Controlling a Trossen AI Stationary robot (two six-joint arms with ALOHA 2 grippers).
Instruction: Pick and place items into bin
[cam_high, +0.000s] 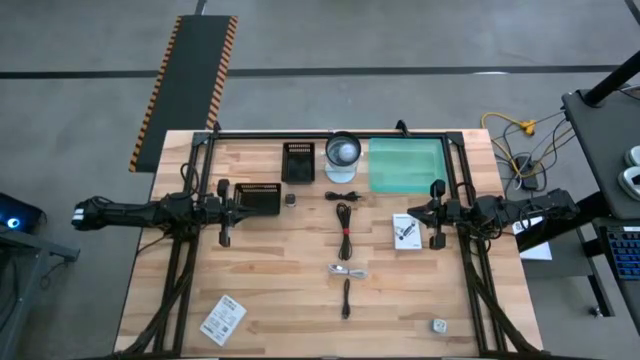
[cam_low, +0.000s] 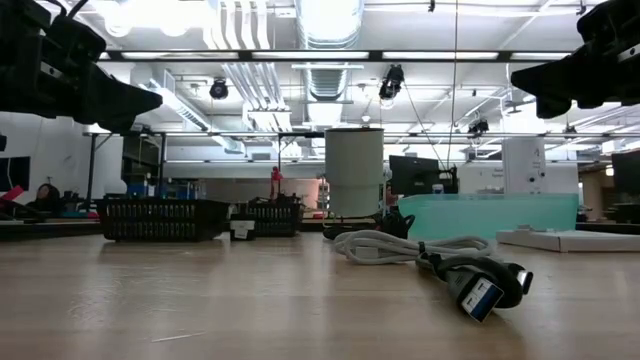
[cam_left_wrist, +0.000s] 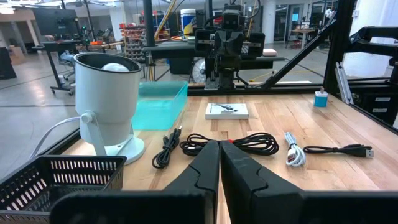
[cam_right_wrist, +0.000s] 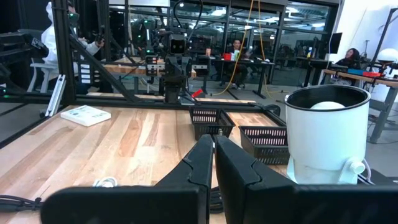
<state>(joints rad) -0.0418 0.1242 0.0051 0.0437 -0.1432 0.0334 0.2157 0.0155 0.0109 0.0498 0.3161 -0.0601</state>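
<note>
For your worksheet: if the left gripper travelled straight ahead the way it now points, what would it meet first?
The left gripper, shut and raised above the table, points across at the right arm's gripper. At its height the way looks free until that gripper; the black coiled cable lies lower, though depth is unclear.

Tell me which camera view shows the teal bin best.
The high view: the whole teal bin shows from above, at the table's far edge beside the white lamp. The low view shows only its side wall, the left wrist view a corner behind the lamp, the right wrist view nothing.
</note>
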